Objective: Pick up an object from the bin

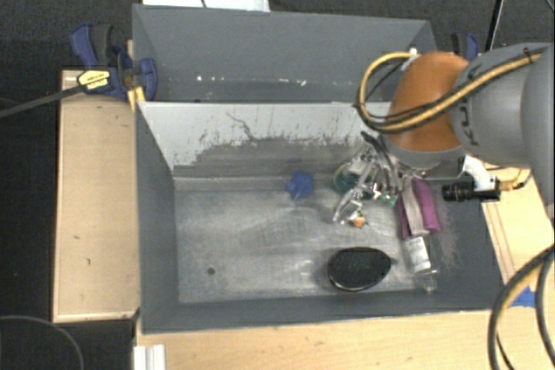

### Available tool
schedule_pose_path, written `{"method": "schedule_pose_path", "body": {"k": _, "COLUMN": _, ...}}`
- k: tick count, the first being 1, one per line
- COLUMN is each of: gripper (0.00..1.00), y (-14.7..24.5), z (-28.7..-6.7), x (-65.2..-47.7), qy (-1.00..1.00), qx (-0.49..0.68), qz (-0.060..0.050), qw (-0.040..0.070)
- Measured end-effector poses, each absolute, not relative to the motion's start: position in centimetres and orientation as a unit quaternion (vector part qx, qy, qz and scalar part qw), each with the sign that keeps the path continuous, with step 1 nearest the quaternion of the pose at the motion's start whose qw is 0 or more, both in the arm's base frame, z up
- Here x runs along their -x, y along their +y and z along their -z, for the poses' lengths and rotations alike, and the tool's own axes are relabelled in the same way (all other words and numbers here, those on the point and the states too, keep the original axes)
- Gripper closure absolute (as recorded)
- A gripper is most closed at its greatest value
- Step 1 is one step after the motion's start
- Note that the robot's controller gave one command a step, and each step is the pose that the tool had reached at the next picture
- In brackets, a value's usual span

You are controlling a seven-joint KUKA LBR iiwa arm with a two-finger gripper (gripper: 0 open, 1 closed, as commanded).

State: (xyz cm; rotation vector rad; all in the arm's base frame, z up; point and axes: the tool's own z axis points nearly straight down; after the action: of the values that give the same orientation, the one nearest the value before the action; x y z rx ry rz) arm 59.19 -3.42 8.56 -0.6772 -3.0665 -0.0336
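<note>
1. The pincer (357, 208) hangs low in the right half of the bin (156, 212), close to the floor. Whether it is open or shut cannot be told, and nothing can be seen held in it.
2. A black oval thing (357, 269) lies flat by the near wall, its long axis running across the bin. It is judged stiff, smooth and probably slippery. It is best taken across its short width.
3. A purple tube (418, 208) lies just to the right of the pincer, its long axis running from far wall to near wall. It is judged light and somewhat yielding, and would be gripped across its middle.
4. A small clear bottle (418, 254) lies at the tube's near end, pointed much the same way. It is likely light, hard and apt to roll.
5. A teal thing (347, 179), nearest the pincer on its left, is partly hidden, so no axis can be told.
6. A small blue thing (301, 185) lies further left. It looks compact and light, with no clear direction.
</note>
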Motion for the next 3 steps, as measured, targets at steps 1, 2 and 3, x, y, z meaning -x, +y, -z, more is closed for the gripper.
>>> {"method": "schedule_pose_path", "body": {"k": 1, "gripper": 1.00, "y": -4.3, "z": -8.9, "x": -59.9, "qy": -0.975, "qx": 0.220, "qz": 0.008, "qw": -0.019}}
{"method": "schedule_pose_path", "body": {"k": 2, "gripper": 1.00, "y": -4.2, "z": -13.5, "x": -60.2, "qy": -0.976, "qx": 0.218, "qz": 0.001, "qw": -0.005}}
{"method": "schedule_pose_path", "body": {"k": 3, "gripper": 1.00, "y": -4.2, "z": -14.1, "x": -60.3, "qy": -0.976, "qx": 0.216, "qz": 0.001, "qw": -0.003}}
